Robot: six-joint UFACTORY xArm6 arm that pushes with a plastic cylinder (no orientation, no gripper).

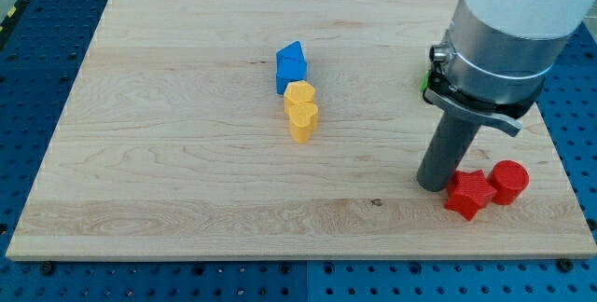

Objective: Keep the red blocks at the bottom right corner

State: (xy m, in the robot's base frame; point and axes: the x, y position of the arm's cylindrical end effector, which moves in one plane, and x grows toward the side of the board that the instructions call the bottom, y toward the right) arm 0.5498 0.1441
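Observation:
A red star block (468, 193) and a red cylinder block (509, 182) lie side by side, touching, near the bottom right corner of the wooden board (187, 190). My tip (434, 185) rests on the board just left of the red star, touching or nearly touching its left side. The arm's grey body rises from the rod toward the view's top right.
Two blue blocks, a yellow hexagon block and a yellow heart block (301, 112) sit touching in a column near the board's middle. A green block (425, 86) peeks out behind the arm's body, mostly hidden. Blue perforated table surrounds the board.

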